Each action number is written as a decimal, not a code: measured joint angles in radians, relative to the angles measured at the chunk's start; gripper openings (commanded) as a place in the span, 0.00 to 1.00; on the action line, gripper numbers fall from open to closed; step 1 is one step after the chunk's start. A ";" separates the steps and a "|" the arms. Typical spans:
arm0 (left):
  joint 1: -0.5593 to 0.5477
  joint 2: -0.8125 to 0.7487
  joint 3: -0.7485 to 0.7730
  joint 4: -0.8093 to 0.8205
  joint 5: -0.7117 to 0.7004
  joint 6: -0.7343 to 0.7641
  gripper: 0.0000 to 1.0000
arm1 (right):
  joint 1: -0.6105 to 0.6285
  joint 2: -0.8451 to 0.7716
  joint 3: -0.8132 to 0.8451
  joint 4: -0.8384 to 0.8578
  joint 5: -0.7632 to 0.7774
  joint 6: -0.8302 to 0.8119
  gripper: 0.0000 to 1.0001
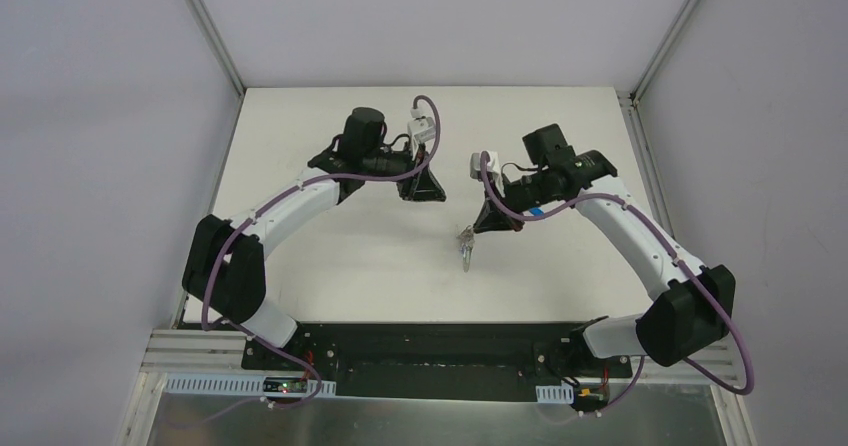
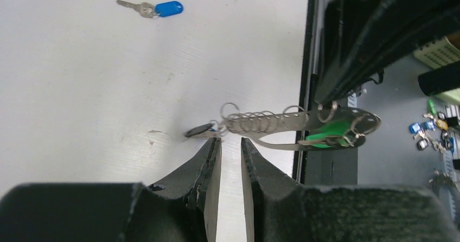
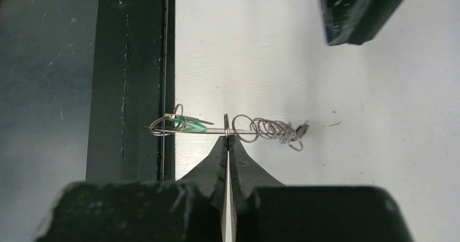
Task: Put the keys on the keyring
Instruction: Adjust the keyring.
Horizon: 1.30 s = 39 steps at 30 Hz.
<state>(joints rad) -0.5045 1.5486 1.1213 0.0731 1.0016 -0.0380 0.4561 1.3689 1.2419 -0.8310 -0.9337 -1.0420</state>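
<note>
My right gripper (image 3: 228, 137) is shut on the thin edge of the keyring (image 3: 238, 127) and holds it up off the white table. The green key (image 3: 190, 124) hangs at one end of the loop, the row of small rings (image 3: 271, 128) and the black tag (image 3: 301, 129) at the other. In the left wrist view the keyring (image 2: 293, 123) floats just beyond my left gripper (image 2: 230, 140), which is open a narrow gap with nothing between its fingers. The blue key (image 2: 157, 8) lies alone on the table, well away from both grippers. From above, the keyring (image 1: 466, 246) dangles below the right gripper (image 1: 497, 222).
The black base rail (image 2: 312, 63) runs along the table's near edge. Past it, off the table, lies a heap of other coloured keys (image 2: 434, 128). The left gripper's black body (image 3: 358, 8) shows across from the right one. White walls close in the table.
</note>
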 measured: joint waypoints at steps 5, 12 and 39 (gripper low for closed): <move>0.000 -0.002 0.102 -0.205 -0.109 0.043 0.17 | 0.019 -0.001 0.028 -0.098 0.012 -0.109 0.00; 0.000 -0.002 0.120 -0.361 -0.196 0.084 0.13 | 0.053 -0.059 0.032 -0.115 0.108 -0.216 0.00; -0.045 0.056 0.202 -0.422 -0.256 0.128 0.11 | 0.071 -0.517 -0.296 0.109 0.452 -0.380 0.00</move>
<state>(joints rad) -0.5491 1.6047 1.3235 -0.3489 0.7460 0.0902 0.5266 0.8516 0.9459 -0.7219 -0.4820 -1.4216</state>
